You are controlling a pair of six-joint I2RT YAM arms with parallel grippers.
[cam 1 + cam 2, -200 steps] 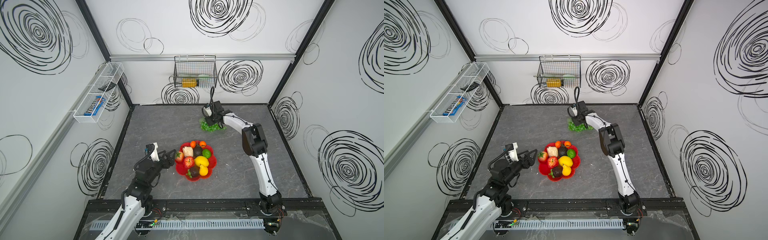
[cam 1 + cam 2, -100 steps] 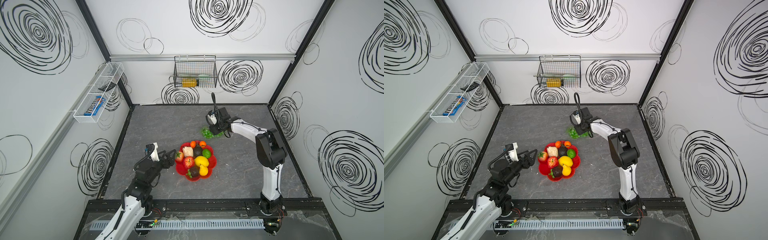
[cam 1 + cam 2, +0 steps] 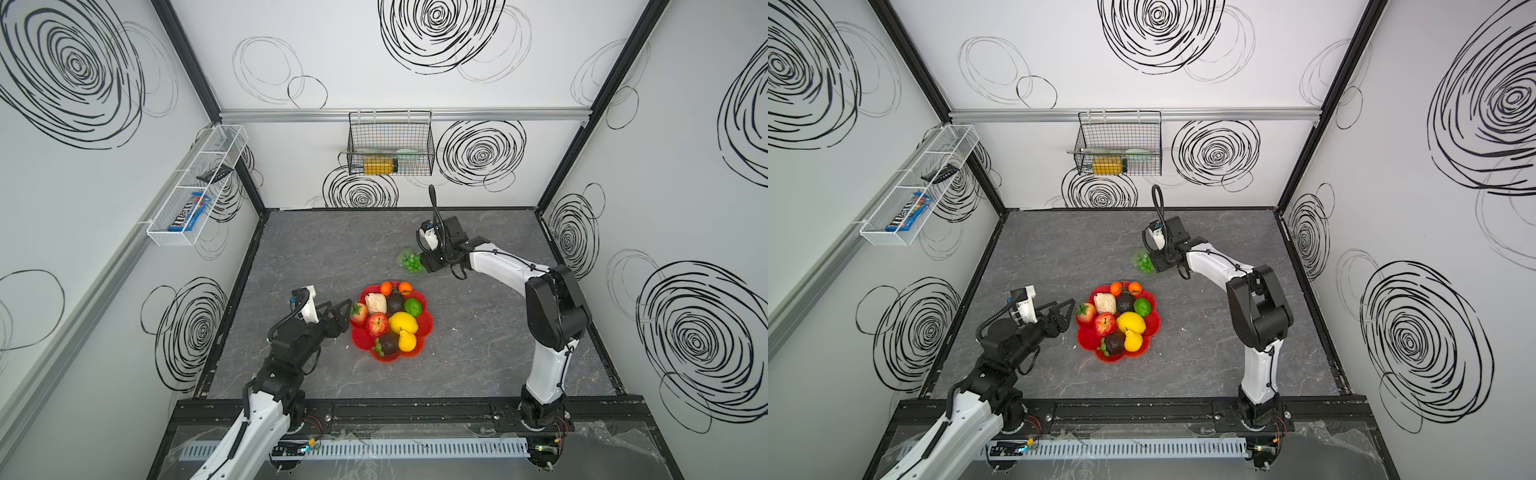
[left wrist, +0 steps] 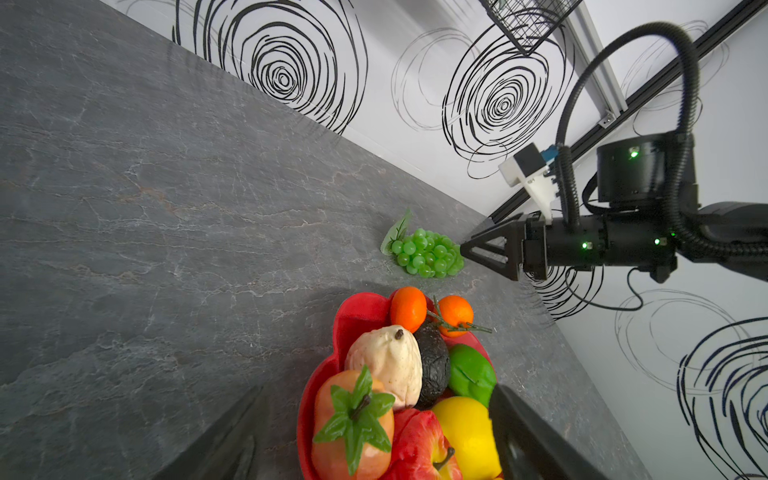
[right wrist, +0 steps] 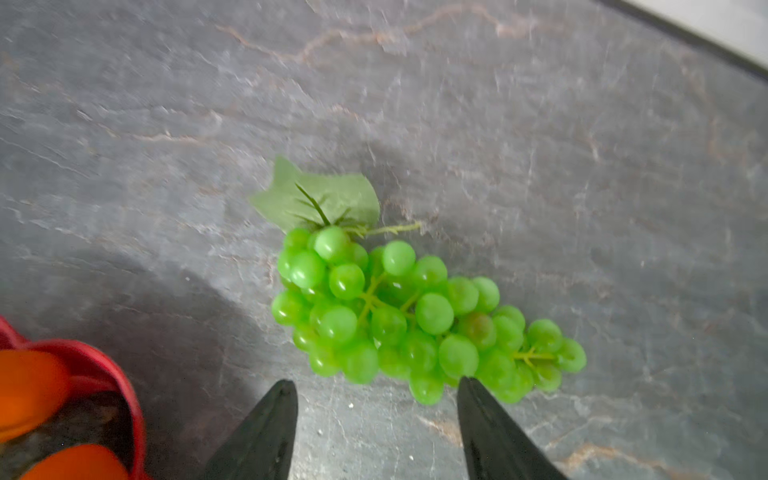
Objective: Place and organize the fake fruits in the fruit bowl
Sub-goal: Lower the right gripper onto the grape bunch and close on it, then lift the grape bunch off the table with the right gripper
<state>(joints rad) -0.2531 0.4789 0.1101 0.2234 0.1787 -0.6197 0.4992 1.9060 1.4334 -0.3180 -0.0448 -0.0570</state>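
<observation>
Green grapes (image 5: 415, 316) on table (image 5: 582, 166), near fruit bowl (image 4: 357, 311) rim, right gripper (image 5: 375, 380) spread

Spiral-scrawled white walls (image 3: 353, 54) enclosed a grey marbled tabletop (image 3: 324, 249), wire basket (image 3: 390, 137) at twelve o'clock, mesh tray (image 3: 172, 237) at ten.

The left arm (image 3: 257, 419) and right arm (image 3: 503, 266) share glossy white link shells and black joint housings. The left hand (image 3: 348, 315) and right hand (image 5: 375, 381) have black triangular open-frame fingers (image 4: 494, 249). White camera brackets (image 4: 532, 178) with blue plugs top both wrists, each fed by a ribbed black hose (image 4: 690, 83). Green lights (image 4: 586, 245) dot the right wrist.
</observation>
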